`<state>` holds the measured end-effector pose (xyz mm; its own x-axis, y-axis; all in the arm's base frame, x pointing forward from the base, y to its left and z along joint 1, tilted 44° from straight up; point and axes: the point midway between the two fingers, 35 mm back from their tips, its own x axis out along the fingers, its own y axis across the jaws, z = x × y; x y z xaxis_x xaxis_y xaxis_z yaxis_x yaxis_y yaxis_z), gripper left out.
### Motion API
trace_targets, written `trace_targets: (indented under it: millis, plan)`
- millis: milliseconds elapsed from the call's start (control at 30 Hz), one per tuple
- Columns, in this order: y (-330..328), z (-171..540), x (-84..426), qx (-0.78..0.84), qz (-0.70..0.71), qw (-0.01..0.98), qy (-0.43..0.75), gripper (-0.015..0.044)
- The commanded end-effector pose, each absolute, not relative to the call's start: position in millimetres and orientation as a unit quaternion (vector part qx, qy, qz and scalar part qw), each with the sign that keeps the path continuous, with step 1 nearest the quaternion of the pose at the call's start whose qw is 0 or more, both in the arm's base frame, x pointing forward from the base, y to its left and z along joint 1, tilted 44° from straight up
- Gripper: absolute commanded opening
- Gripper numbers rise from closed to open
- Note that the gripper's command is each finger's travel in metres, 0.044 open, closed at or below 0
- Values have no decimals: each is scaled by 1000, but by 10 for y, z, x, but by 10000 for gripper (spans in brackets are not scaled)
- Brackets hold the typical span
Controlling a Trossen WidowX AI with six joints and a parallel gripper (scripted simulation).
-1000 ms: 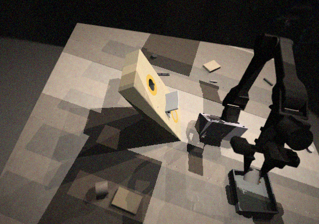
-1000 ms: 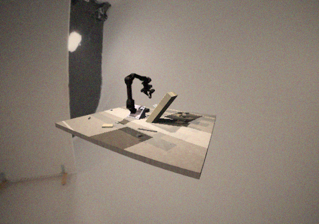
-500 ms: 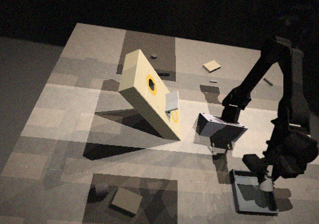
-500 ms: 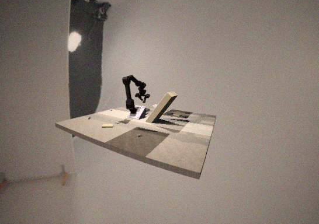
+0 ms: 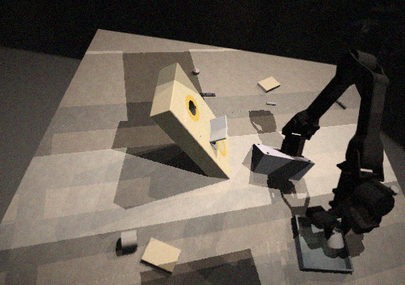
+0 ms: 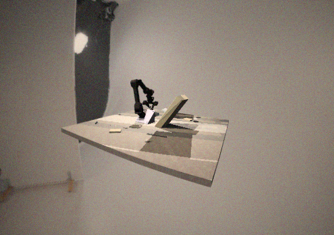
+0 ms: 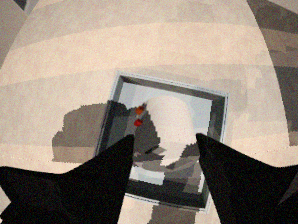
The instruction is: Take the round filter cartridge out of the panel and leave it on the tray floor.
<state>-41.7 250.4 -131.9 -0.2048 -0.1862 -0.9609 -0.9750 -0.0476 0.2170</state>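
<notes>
- Clamped on the pale round filter cartridge (image 5: 336, 240) (image 7: 170, 120), one finger on each side: the black gripper (image 5: 335, 233) (image 6: 151, 106) (image 7: 164, 139).
- Out of the panel, within the outline of the shallow, square-cornered tray (image 5: 324, 270) (image 7: 175, 84): the cartridge; contact with the tray floor impossible to tell.
- In the wrist view, just beside the cartridge's left edge: two small red-orange marks (image 7: 138, 122).
- Bent high, then reaching down toward the tray: the black arm (image 5: 371, 110) (image 6: 136, 95).
- Well apart from the tray, leaning at a slant on the table (image 5: 81, 188) (image 6: 137, 160): the thick cream service panel (image 5: 185, 129) (image 6: 172, 111).
- On the panel face: a dark round opening inside a yellow ring (image 5: 193, 118), and lower down, a pale grey flap (image 5: 219, 128) partly before a second yellow ring (image 5: 222, 154).
- Between panel and arm: a lilac-grey wedge-shaped block (image 5: 274, 166) (image 6: 150, 116).
- Near the front edge of the top view: a short pale cylinder (image 5: 129, 239) beside a flat cream block (image 5: 160, 255).
</notes>
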Motion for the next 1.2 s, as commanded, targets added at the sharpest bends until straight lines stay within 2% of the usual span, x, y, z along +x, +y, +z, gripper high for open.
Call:
trace_targets:
  millis: [0,267,833,1167]
  plan:
    - [2345,-1473,-448,-503,517,378,580,0]
    - [2169,-1628,-476,-503,517,377,580,0]
    - [2176,-1603,-466,-507,515,375,581,440]
    - [2642,-1084,-368,-507,515,375,580,440]
